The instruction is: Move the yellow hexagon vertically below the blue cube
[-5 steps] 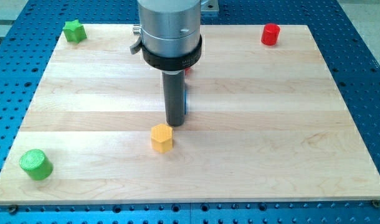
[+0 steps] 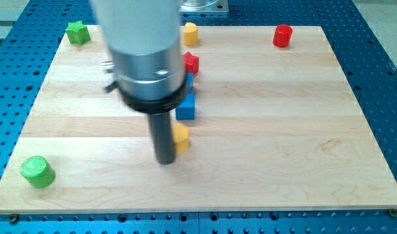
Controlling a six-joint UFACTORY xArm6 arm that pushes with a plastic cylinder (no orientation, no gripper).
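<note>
The yellow hexagon (image 2: 181, 138) lies near the board's middle, just below the blue cube (image 2: 186, 107), with a small gap between them. My tip (image 2: 164, 160) rests on the board right at the hexagon's left side, slightly lower; the rod hides the hexagon's left edge. A second blue block (image 2: 190, 82) shows partly above the cube, behind the arm's body.
A red block (image 2: 191, 62) sits above the blue blocks. A yellow cylinder (image 2: 190, 32) and a red cylinder (image 2: 283, 36) stand near the top edge. A green star (image 2: 77, 32) is at the top left and a green cylinder (image 2: 37, 171) at the bottom left.
My tip has moved left and down, from above the hexagon to its left side. The yellow hexagon has shifted right and a little up, to under the blue cube.
</note>
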